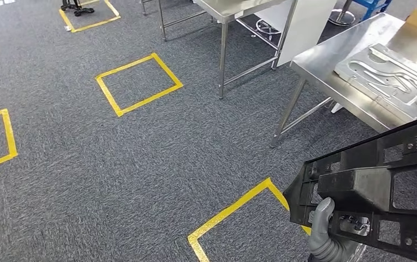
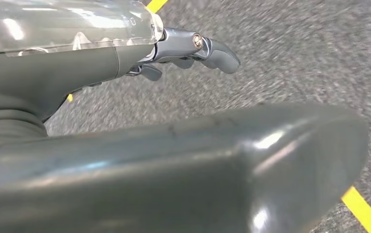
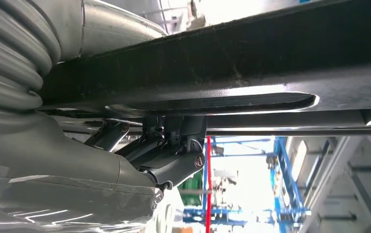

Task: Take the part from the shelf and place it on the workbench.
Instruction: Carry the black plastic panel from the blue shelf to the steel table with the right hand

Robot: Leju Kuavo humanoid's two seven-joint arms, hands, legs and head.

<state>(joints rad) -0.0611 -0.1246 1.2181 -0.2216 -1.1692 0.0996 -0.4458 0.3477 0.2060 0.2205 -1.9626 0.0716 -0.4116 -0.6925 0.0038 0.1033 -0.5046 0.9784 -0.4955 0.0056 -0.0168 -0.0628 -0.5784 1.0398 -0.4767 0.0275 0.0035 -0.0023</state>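
A large black frame-shaped part with cut-out openings fills the lower right of the head view, carried above the carpet. My right hand grips it from below, its grey thumb lying over the near edge. In the right wrist view the black part runs across above my right hand, whose dark fingers hook up against its underside. The steel workbench stands ahead on the right, just beyond the part. My left hand hangs over the grey carpet with its fingers stretched out, holding nothing.
A pressed metal panel lies on the workbench top. A second steel table stands further back. Yellow tape squares mark the grey carpet, one right beside the carried part.
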